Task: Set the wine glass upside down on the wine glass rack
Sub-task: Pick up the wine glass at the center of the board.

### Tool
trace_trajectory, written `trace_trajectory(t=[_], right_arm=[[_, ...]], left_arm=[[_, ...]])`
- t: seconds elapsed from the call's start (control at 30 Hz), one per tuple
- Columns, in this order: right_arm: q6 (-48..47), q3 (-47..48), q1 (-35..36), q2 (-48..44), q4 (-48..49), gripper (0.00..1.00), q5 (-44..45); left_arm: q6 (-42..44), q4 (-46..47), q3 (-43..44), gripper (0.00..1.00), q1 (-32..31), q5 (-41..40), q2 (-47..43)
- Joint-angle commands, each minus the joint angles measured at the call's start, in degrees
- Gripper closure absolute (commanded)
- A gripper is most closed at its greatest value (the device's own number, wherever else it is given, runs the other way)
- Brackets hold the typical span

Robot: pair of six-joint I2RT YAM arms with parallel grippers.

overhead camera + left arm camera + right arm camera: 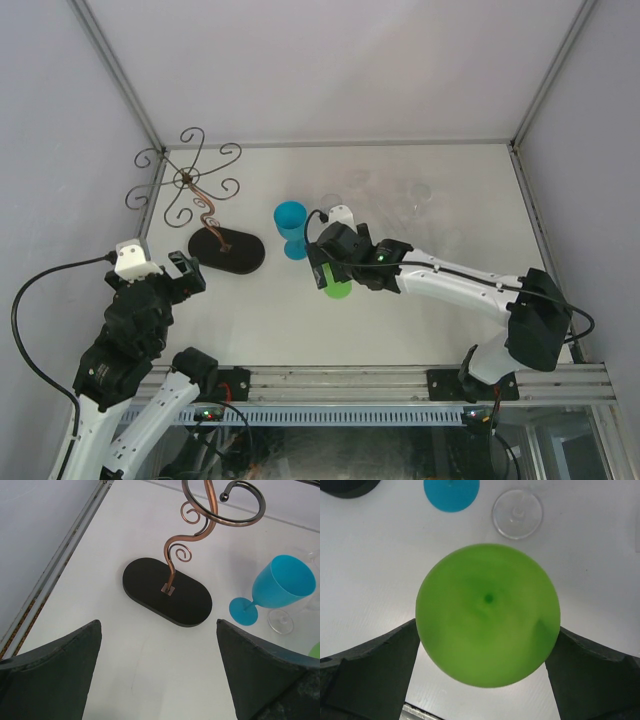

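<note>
Hanging near the front rail, the left gripper holds its jaws spread over open white table. At mid-table the right gripper stands released, its fingers on either side of the green wine glass; contact cannot be told. Just beyond stands a blue glass. Farther left, close to the wall, is the wine glass rack on its black base.

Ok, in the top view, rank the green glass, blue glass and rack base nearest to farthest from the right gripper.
1. Green glass, directly beneath it.
2. Blue wine glass, just left and farther back.
3. Rack base, farthest left.
</note>
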Motion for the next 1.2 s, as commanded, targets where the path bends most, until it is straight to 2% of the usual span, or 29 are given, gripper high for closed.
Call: trace_trajectory(t=[0.0, 0.33, 0.57, 0.67, 0.73, 1.0, 1.17], right_arm=[[0.31, 1.29, -1.63, 0.55, 5.32, 0.00, 1.12], [-0.88, 1.88, -2.60, 3.23, 6.13, 0.01, 0.59], [-0.89, 1.99, -2.04, 2.83, 4.34, 0.15, 2.86], [-0.98, 1.99, -1.09, 1.35, 3.71, 0.25, 3.97], [-1.22, 1.93, -0.58, 0.15, 3.16, 0.28, 4.36], [-0.29, -0.62, 0.43, -8.67, 1.92, 0.29, 4.20], [0.50, -2.64, 0.51, -14.97, 2.25, 0.29, 1.99]], left_arm=[[-0.03, 0.91, 0.78, 0.00, 0.32, -0.54, 0.22], [-0.50, 0.93, 0.61, 0.00, 0.25, -1.86, -0.11], [-2.45, 1.62, 0.29, 0.00, 0.28, -2.01, -1.11], [-3.51, 3.32, -1.86, 0.00, 0.27, -1.42, -2.52], [-2.64, 3.78, -1.66, 0.00, 0.25, -0.07, -2.98], [-0.68, 4.22, 0.88, 0.00, 0.27, 7.46, -2.62], [-4.85, 2.83, 1.11, 0.00, 0.15, 11.59, 0.69]])
